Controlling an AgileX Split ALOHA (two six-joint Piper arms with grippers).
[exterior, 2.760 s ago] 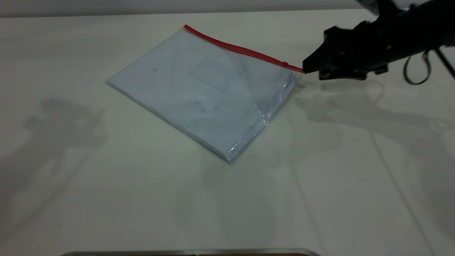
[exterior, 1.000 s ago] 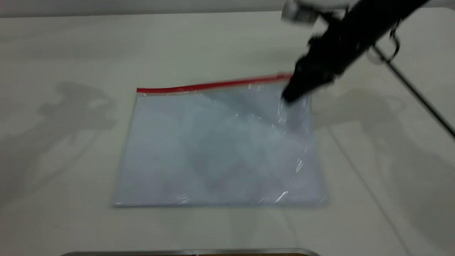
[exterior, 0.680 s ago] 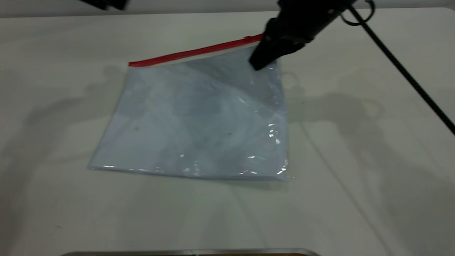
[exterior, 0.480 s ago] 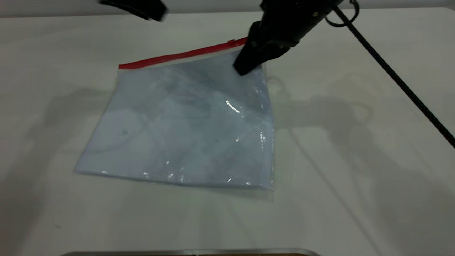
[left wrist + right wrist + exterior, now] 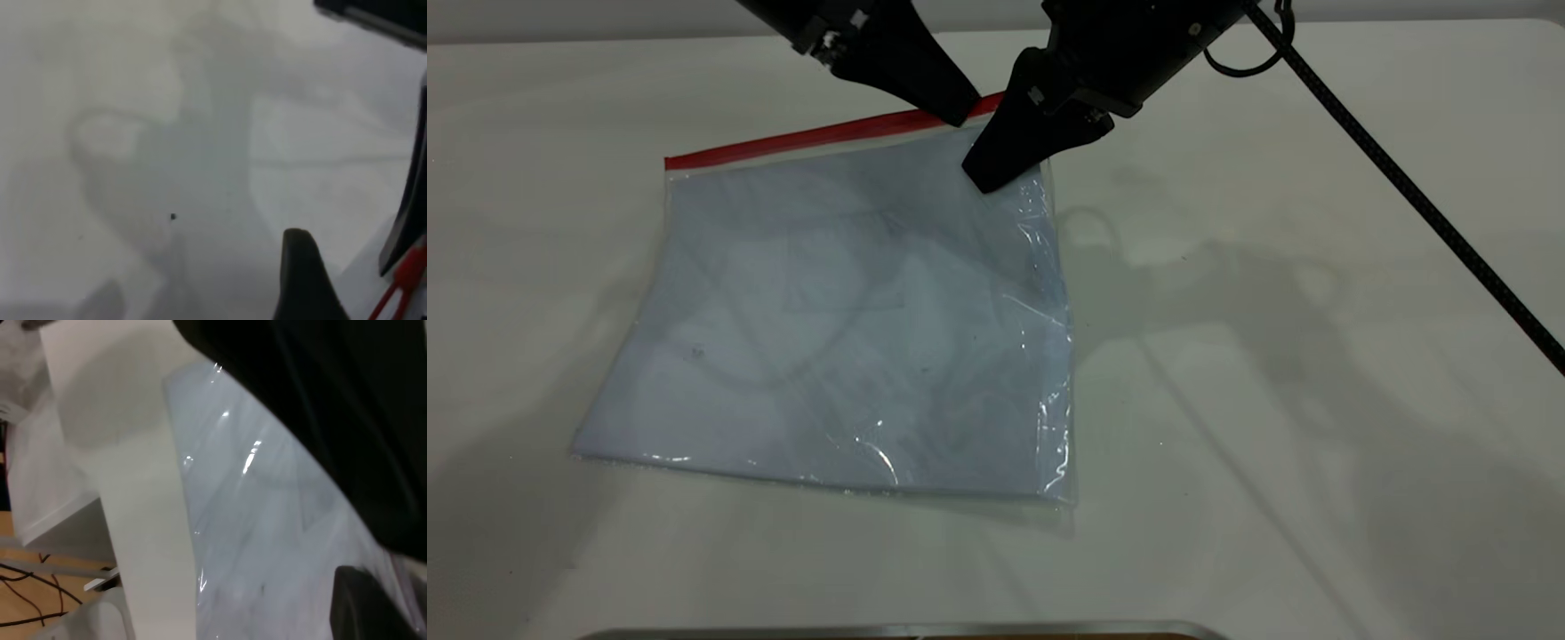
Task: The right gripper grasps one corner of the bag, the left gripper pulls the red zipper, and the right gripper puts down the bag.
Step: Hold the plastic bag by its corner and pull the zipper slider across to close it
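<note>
1. Exterior view: the bag (image 5: pixel 845 320) hangs tilted, its lower edge on the pale table (image 5: pixel 1316 400) and its top raised. The right gripper (image 5: pixel 996 169) is clamped on the corner of the bag (image 5: pixel 1027 147) at the far end of the red zipper (image 5: pixel 800 138).
2. Same view: the left gripper (image 5: pixel 958 114) comes in from the top edge, its pointed tip at the red strip just beside the right gripper's fingers (whether its fingers are spread or pressed together cannot be told here). The two black bodies cover the strip's end, so the slider tab is hidden.
3. Same view: a black cable (image 5: pixel 1405 187) runs from the right gripper across the table to the picture's right edge.
4. Left wrist view: one dark fingertip (image 5: pixel 303 280) over the bare table, a bit of red zipper (image 5: pixel 400 283) at the picture's edge; the other finger is out of sight.
5. Right wrist view: the bag's glossy plastic (image 5: pixel 280 540) beside a dark finger (image 5: pixel 373 607), with the table edge (image 5: pixel 147 540) beyond.
</note>
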